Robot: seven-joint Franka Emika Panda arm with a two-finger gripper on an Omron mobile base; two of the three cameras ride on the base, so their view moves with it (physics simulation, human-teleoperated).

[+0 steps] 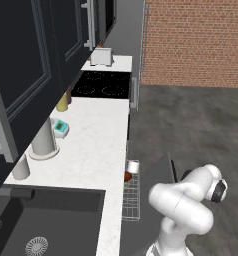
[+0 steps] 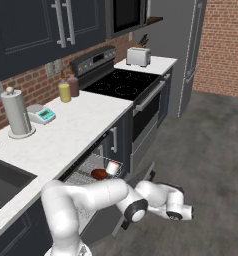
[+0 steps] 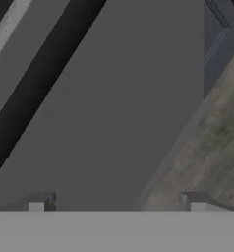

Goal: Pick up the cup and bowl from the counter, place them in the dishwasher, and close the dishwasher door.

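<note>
Your cup (image 1: 133,166) and bowl (image 1: 127,176) already sit side by side in the dishwasher's (image 2: 103,200) wire rack (image 1: 131,197), the cup just beyond the bowl toward the stove end. In the right base view you see the same pair, cup (image 2: 112,168) to the right of the bowl (image 2: 99,174), touching or nearly so. The rack (image 2: 88,172) is pulled out under the counter (image 1: 96,145) edge, and the dishwasher door (image 1: 158,185) is open and angled out over the floor.

Your arm reaches low in front of the dishwasher, with the hand out past the door's outer edge. The gripper (image 3: 116,204) shows its two fingertips (image 3: 39,203) spread far apart with nothing between them, facing the door's flat grey panel (image 3: 104,118) at close range; grey floor (image 3: 212,147) lies to the right of it.

On the counter around you: a paper towel roll (image 1: 43,140) on its stand, a small teal scale (image 1: 60,127) just beyond it, an off-white jar (image 1: 20,167) nearer the black sink (image 1: 46,225), and a yellow bottle (image 1: 62,102) by the stovetop (image 1: 103,84). A toaster (image 1: 102,56) stands on the far counter section. All of these are well apart from the dishwasher. The oven front (image 2: 146,120) stands beyond the open door, past a narrow cabinet.
</note>
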